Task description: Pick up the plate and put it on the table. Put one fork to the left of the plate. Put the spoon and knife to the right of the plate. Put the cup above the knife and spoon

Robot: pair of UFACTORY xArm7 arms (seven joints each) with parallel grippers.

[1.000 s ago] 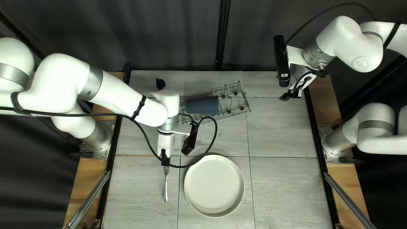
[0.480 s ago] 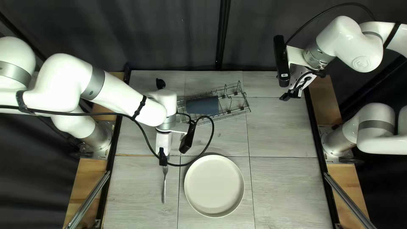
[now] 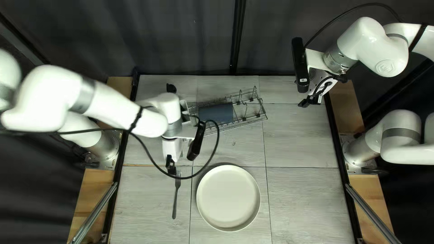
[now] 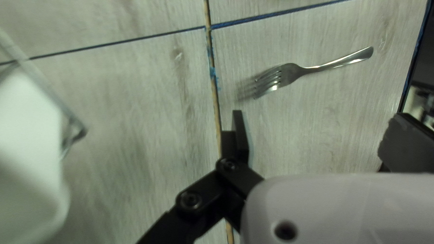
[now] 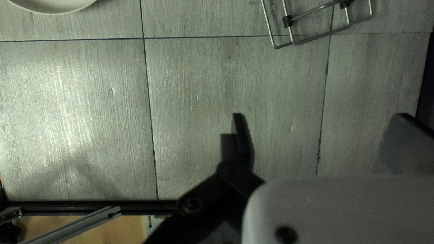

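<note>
The left gripper (image 3: 171, 169), fingers apart, is positioned near the tines of the fork (image 3: 176, 195), which lies on the table (image 3: 303, 199) left of the plate (image 3: 228, 198), while the cup (image 3: 216, 113) lies sideways in the rack (image 3: 244, 118) and the right gripper (image 3: 309, 101) also has separated fingers.

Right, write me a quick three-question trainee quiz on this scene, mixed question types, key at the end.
1. Fill in: in the top left view, the fork lies to the ____ of the plate.
2. True or false: the left gripper is open.
3. Where does the dark blue cup lie? a) on the plate b) in the wire rack c) in the left gripper

Key: 1 left; 2 true; 3 b
</note>
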